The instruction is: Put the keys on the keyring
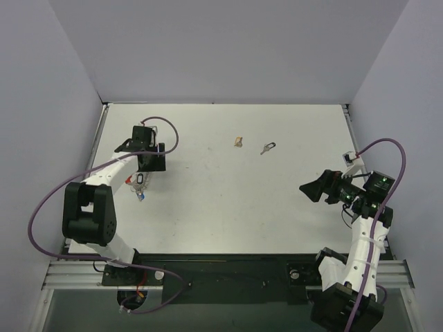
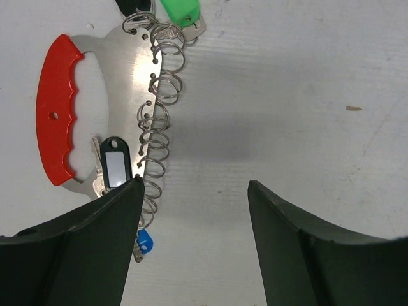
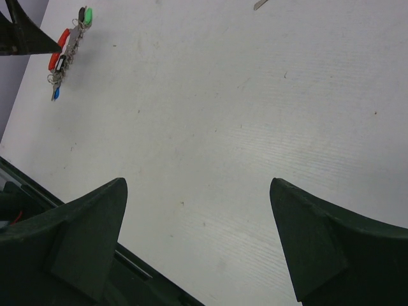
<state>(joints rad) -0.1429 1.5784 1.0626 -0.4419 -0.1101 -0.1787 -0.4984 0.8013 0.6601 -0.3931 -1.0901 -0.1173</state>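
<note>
**White worktop, lavender walls: two loose keys well apart from the ring plate**

White laminate worktop [image 1: 221,214] fills the space between plain lavender walls. At about 1 o'clock from its centre lies a small silver-grey metal key [image 1: 268,147], near a second small key with a tan-orange tag [image 1: 238,142] at 12 o'clock but not touching it. Over at 9 o'clock sits the flat steel keyring plate with a red plastic handle [image 2: 131,83] and a row of wire split rings along one edge. Keys with a black tag [image 2: 115,167], a green tag [image 2: 180,9] and a blue tag [image 2: 145,242] hang from it.

The silver-grey key looks light, stiff and thin. Lying flat on smooth laminate, it will probably skate or flip under a careless pinch. Its shank seems the best place to take hold, as that leaves the hole in the head free for a ring. The plate looks rigid and heavier, but it may slide. The rings are likely springy and will resist opening, so bracing the plate at the red handle seems wise.

The left gripper [image 2: 194,185] hangs over the green-tag end of the plate with its jaws spread wide and nothing held. One finger overlaps the plate's edge in the wrist view, but whether it touches cannot be told. The right arm is folded at 3 o'clock. The right gripper [image 3: 197,182] points toward the worktop's centre, wide open and empty, well apart from the loose keys.
</note>
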